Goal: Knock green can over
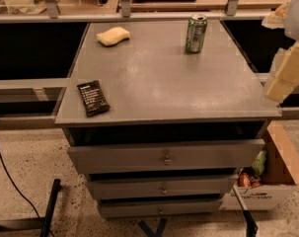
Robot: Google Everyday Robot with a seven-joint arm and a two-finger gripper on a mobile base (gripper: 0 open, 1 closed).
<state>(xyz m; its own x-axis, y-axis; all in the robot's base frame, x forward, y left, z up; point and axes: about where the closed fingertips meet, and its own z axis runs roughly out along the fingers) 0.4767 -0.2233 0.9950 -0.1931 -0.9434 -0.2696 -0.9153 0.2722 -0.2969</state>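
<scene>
The green can stands upright on the grey table, at about 1 o'clock from the table's middle. Its long axis is vertical and the silver top faces up. It is near the far edge, while the right edge is further off. Bare surface lies around it on all sides, and most of the free room is toward 6 and 7 o'clock.

A yellow sponge lies at 11 o'clock, well apart from the can. A black wrapper lies flat at 8 o'clock, near the left edge.

The pale end effector hangs at 3 o'clock, beside the right edge, apart from the can. It is spread fully open.
</scene>
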